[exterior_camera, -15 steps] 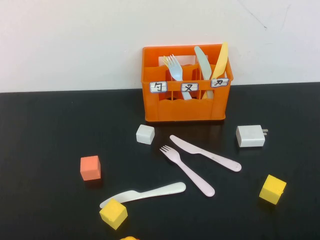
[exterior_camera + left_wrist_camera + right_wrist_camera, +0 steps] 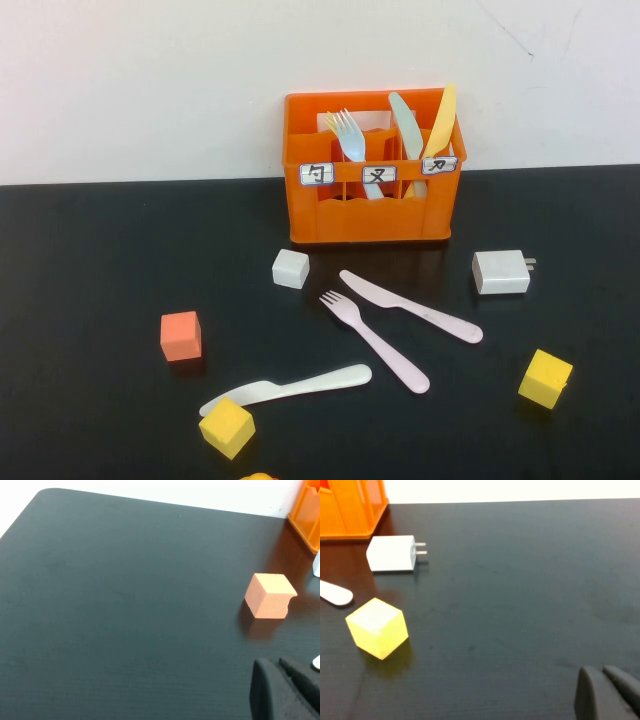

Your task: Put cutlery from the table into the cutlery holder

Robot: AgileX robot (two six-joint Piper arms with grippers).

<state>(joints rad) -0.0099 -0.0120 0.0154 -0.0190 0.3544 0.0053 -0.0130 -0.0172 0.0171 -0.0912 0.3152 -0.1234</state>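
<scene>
L gripper & R gripper hovering low over table, lower-right of wrist views; both shut, holding nothing visible.

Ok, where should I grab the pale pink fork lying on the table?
Grip the pink fork mid-handle from above, jaws across its narrow width: it lies flat, diagonal, clear of the pink knife. Left gripper and right gripper show only at their views' edges.
</scene>
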